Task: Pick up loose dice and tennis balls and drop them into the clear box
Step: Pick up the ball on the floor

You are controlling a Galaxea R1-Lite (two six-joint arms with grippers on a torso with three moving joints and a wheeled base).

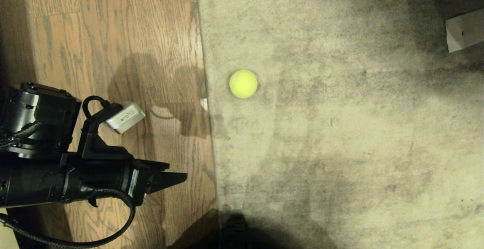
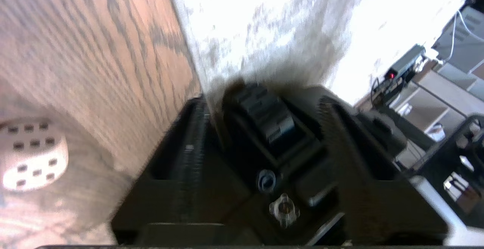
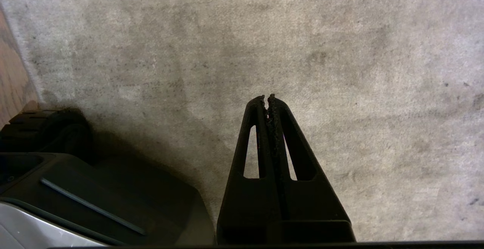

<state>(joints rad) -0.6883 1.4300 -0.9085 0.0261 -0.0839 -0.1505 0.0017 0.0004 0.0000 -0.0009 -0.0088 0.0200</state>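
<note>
so one tennis ball (image 1: 243,83) sits on the grey carpet (image 1: 340,128), just inside the carpet's edge where it meets the wood floor (image 1: 113,33), nothing touching it. a die (image 2: 32,154) shows only in the left wrist view: pale cube w/ rounded corners and dark pips, lying on the wood floor off to the side of the gripper, apart from it, not held. clear box isn't in any view.

left gripper (image 1: 177,178) is low at the left of the head view, over the wood floor, arm lying about level and pointing toward the carpet edge, well short of the ball. left wrist view is blurred, but its fingers (image 2: 340,128) stand apart w/ nothing between them, so partly open and empty. the grey wrist cam (image 1: 124,117) on its black bracket carries a label, too small to read.

right gripper (image 3: 267,99) appears in the right wrist view only, hanging over bare carpet beside the robot's dark base (image 3: 94,196), fingertips pressed together, holding nothing.

a pale cardboard-like piece (image 1: 464,29) lies at the far right edge of the carpet; no writing legible on it.
</note>
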